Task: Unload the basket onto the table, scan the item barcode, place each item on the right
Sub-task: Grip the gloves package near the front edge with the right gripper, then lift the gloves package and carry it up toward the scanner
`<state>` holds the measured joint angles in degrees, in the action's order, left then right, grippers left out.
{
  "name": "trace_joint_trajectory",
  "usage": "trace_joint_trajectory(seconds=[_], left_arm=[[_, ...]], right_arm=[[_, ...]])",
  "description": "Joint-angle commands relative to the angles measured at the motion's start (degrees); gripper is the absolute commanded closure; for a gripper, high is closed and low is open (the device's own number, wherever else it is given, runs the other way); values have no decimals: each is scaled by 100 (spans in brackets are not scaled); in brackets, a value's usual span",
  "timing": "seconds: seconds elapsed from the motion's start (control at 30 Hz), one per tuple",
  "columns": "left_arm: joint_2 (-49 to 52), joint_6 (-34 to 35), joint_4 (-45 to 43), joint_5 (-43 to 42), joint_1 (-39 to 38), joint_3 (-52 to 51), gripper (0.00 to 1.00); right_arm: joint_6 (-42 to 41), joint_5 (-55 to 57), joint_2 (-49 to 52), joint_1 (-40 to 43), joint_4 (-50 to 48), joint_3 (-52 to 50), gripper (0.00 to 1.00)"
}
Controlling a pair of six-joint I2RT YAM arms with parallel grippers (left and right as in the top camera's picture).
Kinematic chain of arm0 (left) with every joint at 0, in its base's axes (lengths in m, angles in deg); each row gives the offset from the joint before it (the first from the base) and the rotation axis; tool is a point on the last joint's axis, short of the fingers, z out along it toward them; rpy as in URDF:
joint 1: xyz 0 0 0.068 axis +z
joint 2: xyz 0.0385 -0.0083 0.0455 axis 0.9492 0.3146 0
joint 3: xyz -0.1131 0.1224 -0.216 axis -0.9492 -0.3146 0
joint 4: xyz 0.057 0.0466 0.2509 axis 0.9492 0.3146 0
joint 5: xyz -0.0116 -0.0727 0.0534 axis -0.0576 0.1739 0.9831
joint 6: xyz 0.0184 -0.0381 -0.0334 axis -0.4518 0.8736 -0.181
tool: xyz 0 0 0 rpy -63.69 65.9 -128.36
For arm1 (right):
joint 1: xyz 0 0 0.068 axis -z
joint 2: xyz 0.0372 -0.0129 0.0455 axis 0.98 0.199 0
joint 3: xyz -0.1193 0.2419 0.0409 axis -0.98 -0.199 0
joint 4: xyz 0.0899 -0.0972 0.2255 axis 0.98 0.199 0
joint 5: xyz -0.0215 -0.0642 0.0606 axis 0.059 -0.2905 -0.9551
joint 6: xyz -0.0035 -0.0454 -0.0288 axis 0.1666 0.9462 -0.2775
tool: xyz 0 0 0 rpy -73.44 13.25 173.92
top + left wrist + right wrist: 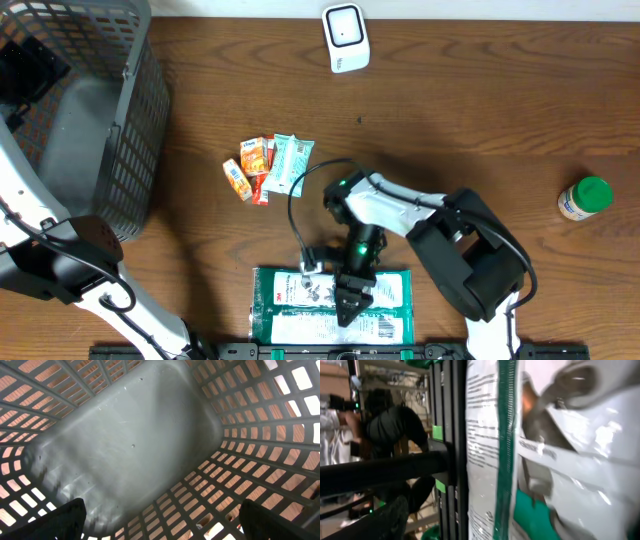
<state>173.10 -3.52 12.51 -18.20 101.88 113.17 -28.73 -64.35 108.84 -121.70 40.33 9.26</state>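
A flat green-and-white package (pixel 290 300) lies at the table's front edge, with a barcode near its front right corner (pixel 385 323). My right gripper (pixel 352 300) points down on its middle, open. In the right wrist view the package (pixel 485 435) fills the right half of the frame. The right gripper (pixel 515 525) is over its middle, and one dark finger (pixel 395 520) shows against the room in that view. A white scanner (pixel 345 38) stands at the back. My left gripper (pixel 162 520) is open inside the grey basket (pixel 130 445), holding nothing.
The grey mesh basket (pixel 140 130) fills the back left corner. Several small snack packs (pixel 265 165) lie left of centre. A green-lidded jar (pixel 585 197) stands at the right. A black cable (pixel 298 215) loops beside the right arm.
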Motion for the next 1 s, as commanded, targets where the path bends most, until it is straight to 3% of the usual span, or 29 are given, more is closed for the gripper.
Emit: trace_joint_trajectory(seconds=[0.0, 0.03, 0.23, 0.3, 0.33, 0.5, 0.67, 0.97], left_arm=[[-133, 7, 20, -50, -2, 96, 2], [-133, 7, 20, -50, -2, 96, 2], [-133, 7, 22, -50, -2, 96, 2], [-133, 7, 20, -50, -2, 96, 2], [-133, 7, 22, -50, -2, 96, 2], [-136, 7, 20, -50, -2, 96, 2], [-133, 7, 22, -50, -2, 96, 2], [-133, 7, 20, -50, -2, 96, 2]], right_arm=[[190, -122, 44, -330, 24, -37, 17], [190, -96, 44, -391, 20, -37, 24], [186, -20, 44, -640, 17, -37, 43], [186, -20, 44, -643, 7, -37, 57], [186, -20, 44, -643, 11, -37, 69], [162, -20, 44, -640, 13, -37, 99], [-208, -76, 44, -535, 227, 155, 99], [-348, -151, -52, 127, 1388, 1613, 99]])
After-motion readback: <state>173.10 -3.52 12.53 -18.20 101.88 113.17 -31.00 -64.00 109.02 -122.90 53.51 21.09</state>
